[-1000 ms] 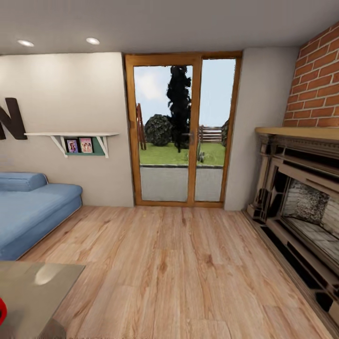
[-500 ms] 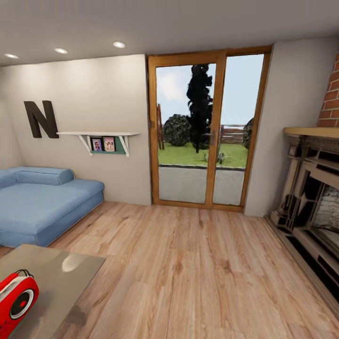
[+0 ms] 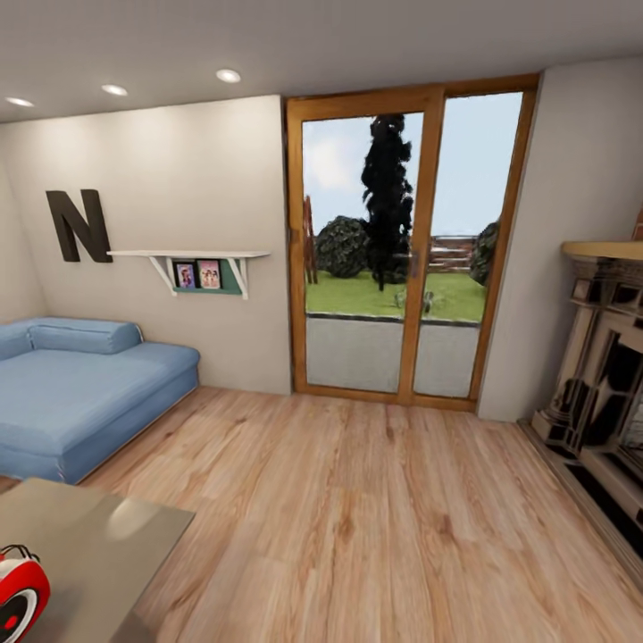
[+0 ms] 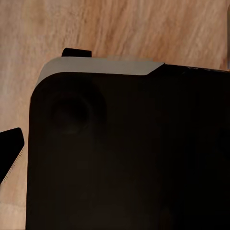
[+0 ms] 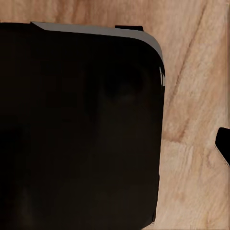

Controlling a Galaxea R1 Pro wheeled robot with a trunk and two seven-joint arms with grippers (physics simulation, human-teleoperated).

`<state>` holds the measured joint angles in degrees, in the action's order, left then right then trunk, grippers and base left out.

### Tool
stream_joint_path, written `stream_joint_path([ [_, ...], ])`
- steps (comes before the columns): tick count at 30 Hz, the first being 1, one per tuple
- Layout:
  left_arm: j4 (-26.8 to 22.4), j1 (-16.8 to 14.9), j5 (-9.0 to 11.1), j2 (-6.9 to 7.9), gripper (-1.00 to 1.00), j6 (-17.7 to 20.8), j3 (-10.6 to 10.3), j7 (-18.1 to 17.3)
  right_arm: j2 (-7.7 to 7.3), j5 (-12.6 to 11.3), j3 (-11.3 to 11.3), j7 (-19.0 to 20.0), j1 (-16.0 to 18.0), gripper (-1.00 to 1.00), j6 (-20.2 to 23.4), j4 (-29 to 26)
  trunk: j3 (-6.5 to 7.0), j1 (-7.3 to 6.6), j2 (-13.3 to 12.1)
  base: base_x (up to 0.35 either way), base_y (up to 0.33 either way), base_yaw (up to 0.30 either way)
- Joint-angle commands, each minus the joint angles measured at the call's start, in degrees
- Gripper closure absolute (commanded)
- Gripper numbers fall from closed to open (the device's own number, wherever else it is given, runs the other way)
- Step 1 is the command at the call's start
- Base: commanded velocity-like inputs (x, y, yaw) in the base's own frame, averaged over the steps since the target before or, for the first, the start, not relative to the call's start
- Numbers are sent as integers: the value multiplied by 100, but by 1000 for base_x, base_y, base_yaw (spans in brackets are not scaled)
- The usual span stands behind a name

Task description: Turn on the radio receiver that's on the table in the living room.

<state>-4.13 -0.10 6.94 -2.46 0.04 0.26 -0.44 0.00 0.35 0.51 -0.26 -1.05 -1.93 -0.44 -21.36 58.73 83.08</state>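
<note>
Red plastic at the lower left edge of the head view is the radio, cut off by the frame, standing on the table near its left side, well back from the corner that points toward the glass door. The sofa lies just beyond the table.

My judgement is that the step in hand is the approach: the robot has yet to face the radio. To do it well, turn the base left until the radio sits mid-view, then close in on the table edge before lifting an arm, so the dial on its face can be reached squarely.

Both wrist views look down past a dark rounded body panel at the plank floor, which suggests the arms hang low beside the trunk. Whether either gripper is wide or narrow, I cannot tell.
</note>
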Motion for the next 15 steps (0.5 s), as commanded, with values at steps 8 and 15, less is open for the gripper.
stream_joint_path([
  [8,-1,1,0,0,-100,-4,0,0,0,0,0,0,0,-100,3,0,0,0,0,323,0,0],
  [15,-1,-1,0,0,-100,-21,6,0,0,0,1,0,0,-100,-8,0,0,0,0,181,0,143],
])
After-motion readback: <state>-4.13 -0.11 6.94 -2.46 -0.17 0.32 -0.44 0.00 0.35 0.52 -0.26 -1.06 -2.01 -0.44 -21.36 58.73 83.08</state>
